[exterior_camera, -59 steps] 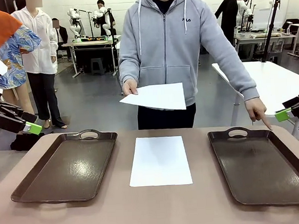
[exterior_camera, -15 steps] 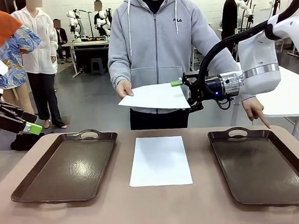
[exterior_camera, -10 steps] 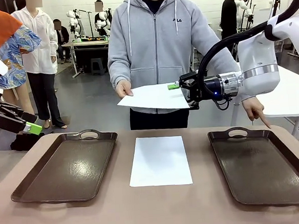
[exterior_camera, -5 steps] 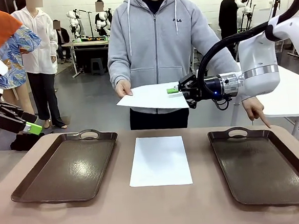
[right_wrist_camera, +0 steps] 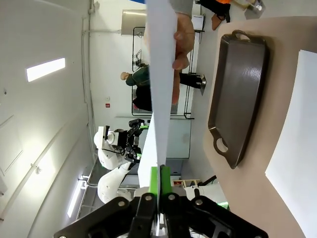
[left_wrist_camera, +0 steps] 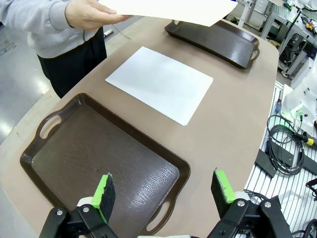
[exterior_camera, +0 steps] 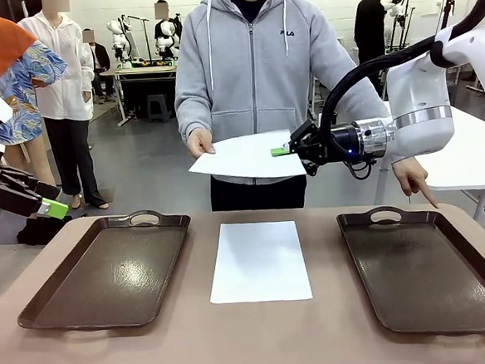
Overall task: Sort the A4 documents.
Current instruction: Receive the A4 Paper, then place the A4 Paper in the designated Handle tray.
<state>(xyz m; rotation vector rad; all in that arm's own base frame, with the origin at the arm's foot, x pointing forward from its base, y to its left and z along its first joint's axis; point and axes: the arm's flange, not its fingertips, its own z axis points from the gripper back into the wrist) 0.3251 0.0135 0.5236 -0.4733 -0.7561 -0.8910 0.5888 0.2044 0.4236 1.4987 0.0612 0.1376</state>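
Right gripper [exterior_camera: 283, 150] pinched tight on one edge of the raised sheet [exterior_camera: 245, 157], green pads flat against the paper; that sheet hangs in the air beyond the flat sheet [exterior_camera: 260, 261], with the person's hand [exterior_camera: 199, 142] on its opposite end; left gripper [left_wrist_camera: 163, 191] spread wide, holding nothing, out left of the flat sheet by the left tray [left_wrist_camera: 99, 158]; right tray [exterior_camera: 423, 265] lies right of it.

flat sheet [exterior_camera: 259, 260] between left tray [exterior_camera: 107, 275], right tray [exterior_camera: 428, 269] | raised sheet [exterior_camera: 245, 157] above

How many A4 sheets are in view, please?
2: a flat sheet on the table between the trays; a raised sheet in the person's hand and right gripper. Others may hide beneath.
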